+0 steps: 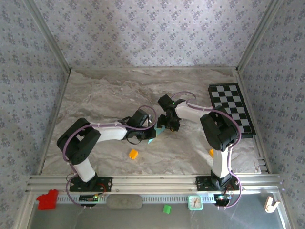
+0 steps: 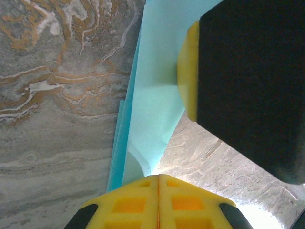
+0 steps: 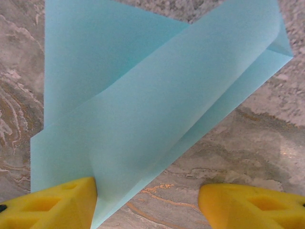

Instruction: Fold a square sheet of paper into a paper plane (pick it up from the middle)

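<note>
The square sheet of paper point(image 3: 143, 95) is thin teal-blue and partly folded, with one flap lying diagonally over a lower layer on the marble table. It lies mid-table, and bits of the paper point(image 1: 151, 139) peek out under both grippers. My left gripper point(image 2: 158, 176) point(image 1: 148, 128) is shut, and a lifted corner of the paper point(image 2: 152, 119) runs right into its closed tips. My right gripper point(image 3: 147, 188) point(image 1: 169, 125) is open: its left finger point(image 3: 62, 205) is over the paper, its right finger point(image 3: 248, 207) over bare table. The right gripper's yellow finger point(image 2: 188, 71) stands on the paper just ahead of the left gripper.
A black-and-white checkered board point(image 1: 231, 107) lies at the right rear. One orange cube point(image 1: 133, 153) sits near the left arm, another orange cube point(image 1: 211, 152) by the right arm. A red piece point(image 1: 47, 199), a green cube point(image 1: 167, 208) and a small clock point(image 1: 195, 202) sit on the front rail.
</note>
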